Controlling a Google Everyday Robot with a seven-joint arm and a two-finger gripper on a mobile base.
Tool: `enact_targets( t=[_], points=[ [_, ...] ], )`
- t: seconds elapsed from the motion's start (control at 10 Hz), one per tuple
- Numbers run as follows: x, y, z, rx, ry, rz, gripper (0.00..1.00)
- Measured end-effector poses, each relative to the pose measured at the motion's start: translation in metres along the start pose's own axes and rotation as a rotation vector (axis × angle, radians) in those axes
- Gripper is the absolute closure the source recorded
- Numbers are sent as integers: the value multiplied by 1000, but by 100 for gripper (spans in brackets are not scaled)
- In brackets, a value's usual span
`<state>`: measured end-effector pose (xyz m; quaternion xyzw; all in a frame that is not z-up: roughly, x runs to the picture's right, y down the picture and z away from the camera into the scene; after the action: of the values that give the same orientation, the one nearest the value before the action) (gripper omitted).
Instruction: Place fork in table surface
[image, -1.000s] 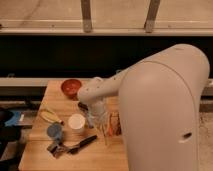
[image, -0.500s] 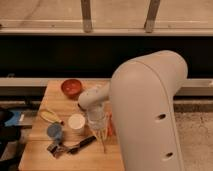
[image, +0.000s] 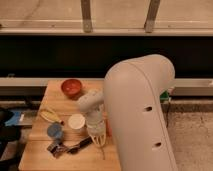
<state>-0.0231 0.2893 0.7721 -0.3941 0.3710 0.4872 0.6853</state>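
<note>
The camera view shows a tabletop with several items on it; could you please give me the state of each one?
pincer: low over the table's front, pointing down.
fork: slim, at the pincer's tip, reaching toward the front edge.
table surface: bearing all the items.
red bowl: upright, at the back.
white cup: upright.
blue cup: upright.
black-handled tool: lying flat.
banana: lying flat.

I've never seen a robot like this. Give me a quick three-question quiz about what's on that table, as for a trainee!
1. True or false: the round red bowl sits at the far end of the light tan wooden table.
2. The gripper hangs over which table edge: A left, B right?
3. What stands just left of the gripper?

Key: 1 true. 2 B. 3 the white round cup.
</note>
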Motion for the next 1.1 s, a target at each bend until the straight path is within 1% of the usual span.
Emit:
enact_targets(
  t=[0.3, 0.4, 0.5, 0.8, 1.0, 1.1],
  points=[
    [0, 0, 0, -8, 7, -16, 36],
    [0, 0, -2, -9, 3, -16, 27],
    [0, -2, -4, -11, -4, -14, 21],
    [2, -7, -14, -7, -28, -2, 20],
    [6, -12, -32, 6, -64, 18, 20],
    [9, -16, -45, 13, -96, 32, 20]
  ],
)
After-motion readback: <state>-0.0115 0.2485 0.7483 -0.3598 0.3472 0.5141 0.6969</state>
